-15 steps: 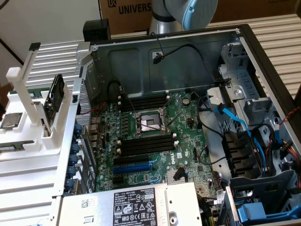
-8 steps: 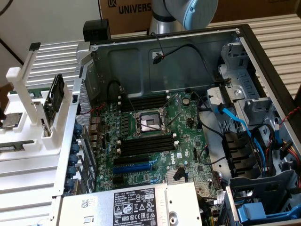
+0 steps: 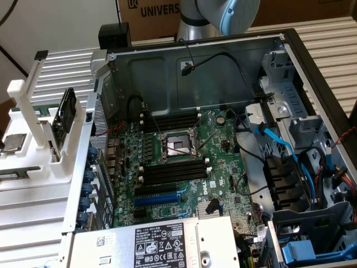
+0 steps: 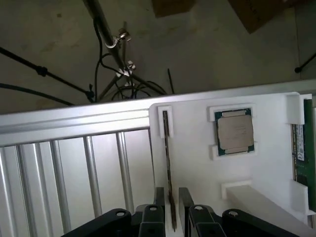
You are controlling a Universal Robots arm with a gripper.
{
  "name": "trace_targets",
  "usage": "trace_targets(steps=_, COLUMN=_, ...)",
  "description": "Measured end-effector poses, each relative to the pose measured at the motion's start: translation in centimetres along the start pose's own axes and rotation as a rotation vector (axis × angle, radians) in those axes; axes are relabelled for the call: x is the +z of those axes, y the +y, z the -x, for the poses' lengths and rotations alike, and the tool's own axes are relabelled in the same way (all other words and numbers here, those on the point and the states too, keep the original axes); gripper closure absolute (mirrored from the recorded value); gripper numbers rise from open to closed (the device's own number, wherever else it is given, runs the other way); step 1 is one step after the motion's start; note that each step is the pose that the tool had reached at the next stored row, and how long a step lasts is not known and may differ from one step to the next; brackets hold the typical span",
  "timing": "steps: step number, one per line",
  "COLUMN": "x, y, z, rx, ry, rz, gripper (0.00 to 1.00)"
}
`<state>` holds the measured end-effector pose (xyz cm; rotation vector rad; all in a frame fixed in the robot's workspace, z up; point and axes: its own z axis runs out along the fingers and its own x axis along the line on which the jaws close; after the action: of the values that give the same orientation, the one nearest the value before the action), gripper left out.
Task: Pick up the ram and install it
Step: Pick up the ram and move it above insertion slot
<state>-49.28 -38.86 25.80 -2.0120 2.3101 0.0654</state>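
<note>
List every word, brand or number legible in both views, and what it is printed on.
"UNIVERS": brown cardboard box behind the arm, rest hidden.
"DELL", "112112-11": black label on the silver power supply; most other print too small.
Silver-topped processor chip in the white tray: markings blurred, unreadable.
Pale label on the green circuit-board stick beside it: unreadable.
</note>
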Motion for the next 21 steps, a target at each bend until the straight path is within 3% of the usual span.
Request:
trace_targets(steps=4, x=0.26, y=-0.92, z=-0.2, rx=0.002, ry=-0.0064, rz=0.0186, gripper=0.74)
trace_targets(steps=7, x=0.48, y=-1.55, z=-0.2, rx=0.003, ry=-0.0068, rz=0.0351, gripper=0.74)
trace_targets(steps=8, x=0.61, y=-1.55, z=-0.2, rx=0.003, ry=-0.0065, rz=0.0382, gripper=0.74)
trace_targets(steps=10, x=0.92, y=-1.54, z=-0.2, rx=0.004, ry=-0.005, rz=0.0388, gripper=0.74)
trace_targets(steps=11, x=1.11, y=-1.48, z=-0.1, rx=0.003, ry=0.002, rz=0.0373, gripper=0.74)
trace_targets(steps=15, x=1.43, y=-1.34, z=0.5, rx=0.003, ry=0.0209, rz=0.0286, gripper=0.74)
trace_targets(steps=17, x=1.5, y=-1.3, z=0.5, rx=0.001, ry=0.0219, rz=0.011, gripper=0.74)
trace_targets(steps=18, x=1.56, y=-1.09, z=0.5, rx=0.0, ry=0.0191, rz=-0.0118, gripper=0.74)
trace_targets(steps=19, x=1.61, y=-0.99, z=0.5, rx=-0.001, ry=0.0179, rz=-0.0204, gripper=0.74)
trace_targets(steps=21, x=1.83, y=-0.97, z=0.4, rx=-0.002, ry=0.0165, rz=-0.0293, gripper=0.74)
